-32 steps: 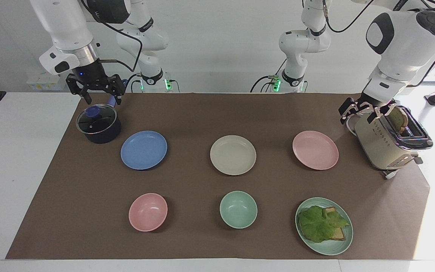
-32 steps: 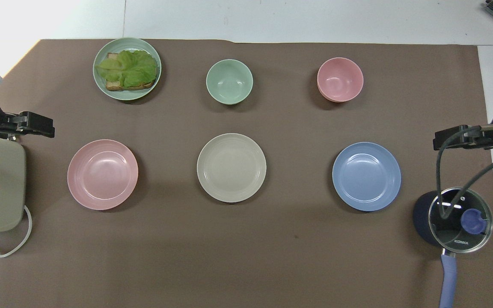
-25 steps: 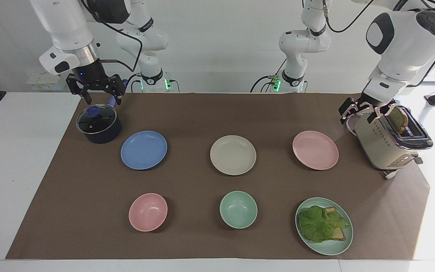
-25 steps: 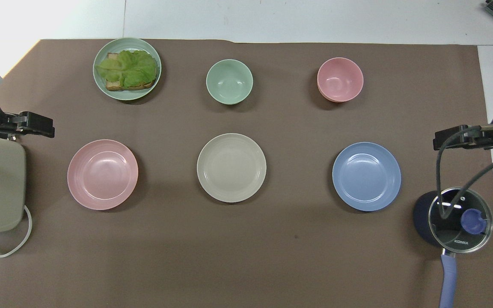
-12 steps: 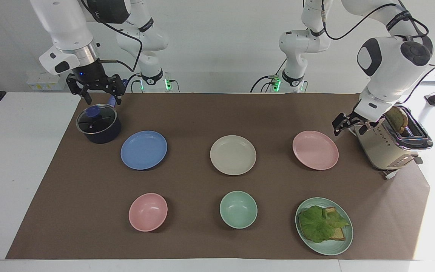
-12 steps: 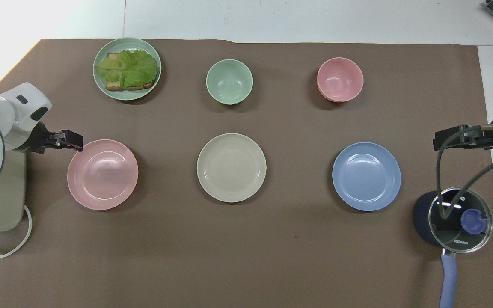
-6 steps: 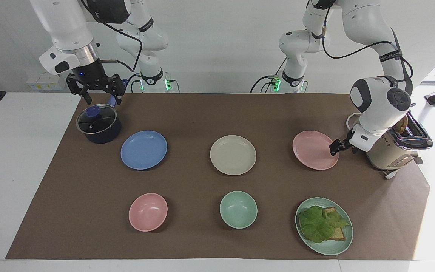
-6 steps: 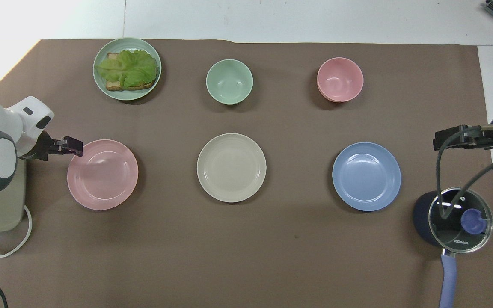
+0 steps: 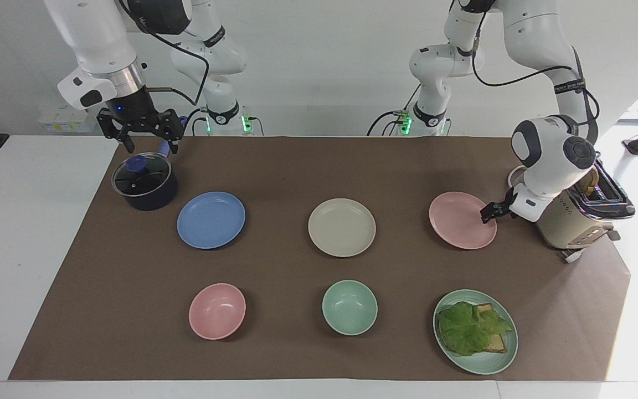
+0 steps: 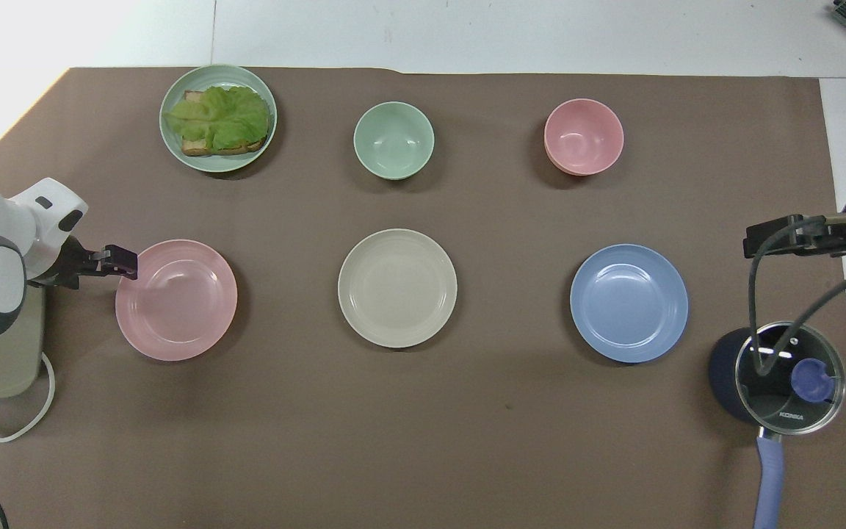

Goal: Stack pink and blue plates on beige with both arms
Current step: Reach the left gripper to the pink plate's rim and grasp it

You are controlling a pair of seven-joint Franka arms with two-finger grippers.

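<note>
Three plates lie in a row on the brown mat: the blue plate [image 9: 211,220] [image 10: 628,303] toward the right arm's end, the beige plate [image 9: 341,227] [image 10: 397,288] in the middle, and the pink plate [image 9: 460,221] [image 10: 181,301] toward the left arm's end. My left gripper [image 9: 487,214] [image 10: 128,263] is low at the pink plate's rim, on the toaster's side, open and pointing at the plate; I cannot tell whether it touches. Open and holding nothing, my right gripper [image 9: 152,148] [image 10: 753,242] hangs over the lidded pot beside the blue plate.
A dark pot with a glass lid [image 9: 144,183] stands under the right gripper. A cream toaster [image 9: 568,221] stands close by the left arm's wrist. Farther from the robots sit a pink bowl [image 9: 217,311], a green bowl [image 9: 349,307] and a green plate [image 9: 479,368] with lettuce and bread.
My left arm has swung down from above the toaster to the pink plate's rim, then edged slightly along it. The right arm has not moved.
</note>
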